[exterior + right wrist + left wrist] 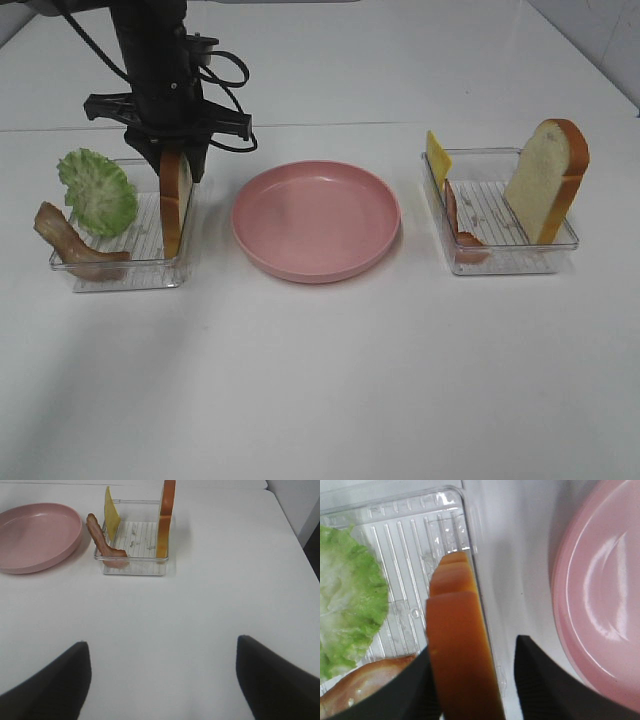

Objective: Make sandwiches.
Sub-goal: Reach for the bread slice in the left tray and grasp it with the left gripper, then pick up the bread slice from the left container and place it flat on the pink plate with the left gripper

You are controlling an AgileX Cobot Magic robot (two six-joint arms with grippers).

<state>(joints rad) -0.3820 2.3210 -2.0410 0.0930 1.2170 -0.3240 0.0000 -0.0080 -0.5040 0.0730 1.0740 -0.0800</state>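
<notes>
Left bread slice [175, 205] and right bread slice [548, 180], both white with an orange-brown crust, stand on edge in separate clear trays on either side of a round pink plate [316, 220] on the white worktop [320, 400].

Nearest, and seen only in its own wrist view, the right gripper [162, 680] hovers above the worktop. Its dark fingers [50, 685] are spread wide with only worktop between them, well short of the right tray [505, 262].

At the near end of the left tray [118, 278] lies a brown bacon strip [70, 240]. Behind it a green lettuce leaf [97, 190] leans upright. The left bread slice stands against the tray wall nearest the plate.

In the right tray a second bacon strip [458, 228] leans along the plate-side wall. A yellow cheese slice [437, 158] stands at the far corner of that side. The right bread slice leans on the outer wall.

Farthest back, the left gripper [178, 150] hangs straight down from a black arm [150, 40] over the left bread slice. Its wrist view shows the fingers [402, 690] straddling the crust. One lies against the slice's side and the other stands apart from it with tray wall showing between, so they are parted, not clamped.
</notes>
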